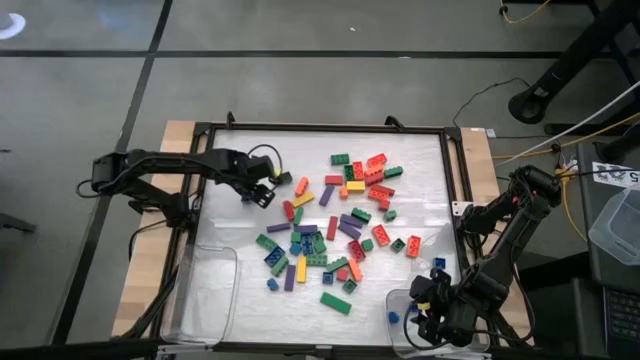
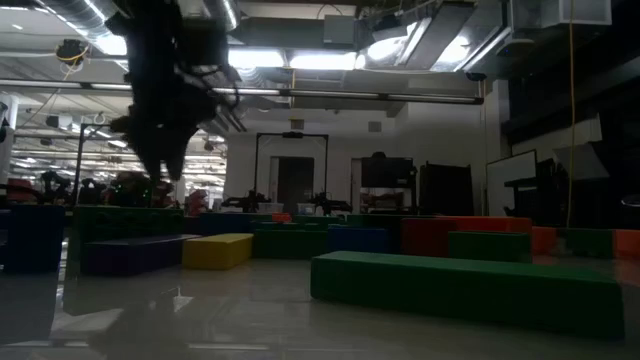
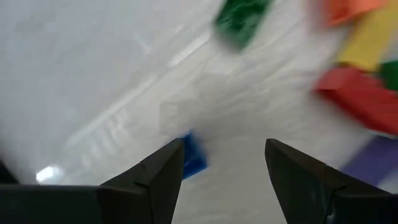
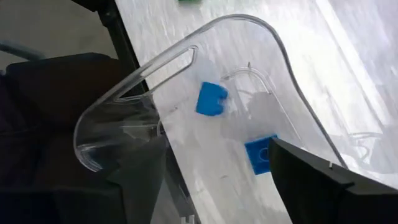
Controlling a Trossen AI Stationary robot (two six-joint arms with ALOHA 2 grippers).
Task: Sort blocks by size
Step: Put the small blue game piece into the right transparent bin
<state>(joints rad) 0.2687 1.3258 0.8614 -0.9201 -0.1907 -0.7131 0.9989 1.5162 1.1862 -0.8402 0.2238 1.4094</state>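
1. The left gripper (image 3: 221, 165) is spread and empty, hovering over the mat; a small blue block (image 3: 193, 157) lies just inside one fingertip.
2. The main heap of blocks (image 1: 340, 235) sits beyond that gripper, close by.
3. The right gripper (image 4: 217, 180) is spread and empty over the clear tray (image 4: 155, 68), which holds two small blue blocks (image 4: 211, 99).
4. Judgement: centre the blue block between the left fingers before descending and closing.

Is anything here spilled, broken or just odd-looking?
Nothing looks broken. The blocks lie in a loose jumble across the middle of the table, unsorted. The right tray holds only two small blue blocks, with the open right gripper over it. The open left gripper hangs over a small blue block.
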